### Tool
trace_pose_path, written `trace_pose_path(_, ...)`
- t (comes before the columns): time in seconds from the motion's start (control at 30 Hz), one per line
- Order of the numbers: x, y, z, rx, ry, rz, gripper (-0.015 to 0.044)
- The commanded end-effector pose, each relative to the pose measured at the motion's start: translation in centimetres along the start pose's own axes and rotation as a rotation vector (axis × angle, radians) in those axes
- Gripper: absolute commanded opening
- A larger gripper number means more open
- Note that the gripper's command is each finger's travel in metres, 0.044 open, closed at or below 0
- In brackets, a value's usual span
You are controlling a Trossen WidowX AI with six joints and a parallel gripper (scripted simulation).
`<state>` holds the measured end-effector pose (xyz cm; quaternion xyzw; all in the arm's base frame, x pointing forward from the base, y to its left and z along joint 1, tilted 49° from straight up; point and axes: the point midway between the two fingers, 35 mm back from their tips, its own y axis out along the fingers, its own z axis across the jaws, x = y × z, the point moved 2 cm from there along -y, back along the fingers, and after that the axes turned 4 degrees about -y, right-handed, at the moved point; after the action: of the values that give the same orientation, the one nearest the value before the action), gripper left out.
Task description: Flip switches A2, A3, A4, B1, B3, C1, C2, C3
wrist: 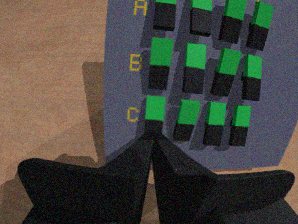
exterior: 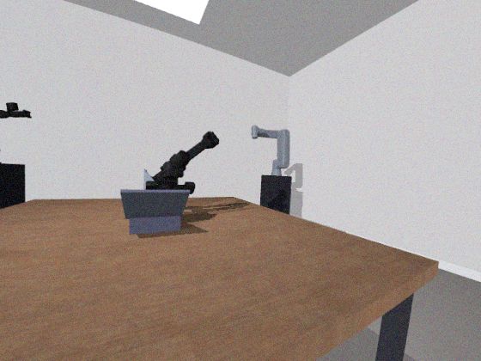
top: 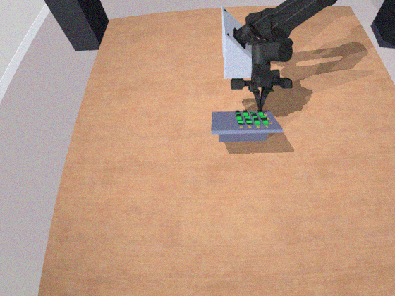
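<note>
The blue-grey panel stands raised and tilted on a base. Its rocker switches have a green far half and a black near half. In the wrist view my gripper is shut and empty, its tips at the near black end of switch C1, hiding part of it. I cannot tell whether they touch. C2 is just right of the tips; B1 is beyond C1. Row A is partly cut off at the top. The tilt of each switch is hard to read. The exterior view hides the fingertips behind the panel.
A pale upright board stands on the wooden table beside the arm. A grey robot arm on a dark pedestal and another dark arm at the left edge are in the background, away from the panel.
</note>
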<state>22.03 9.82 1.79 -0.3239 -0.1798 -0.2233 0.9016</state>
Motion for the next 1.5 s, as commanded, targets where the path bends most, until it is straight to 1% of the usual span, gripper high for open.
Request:
trace_pose_path(0.0,0.07,0.06,-0.02,-0.002,0.002,-0.003,0.0000)
trace_pose_path(1.47,0.05,0.48,-0.02,-0.002,0.002,-0.003,0.0000)
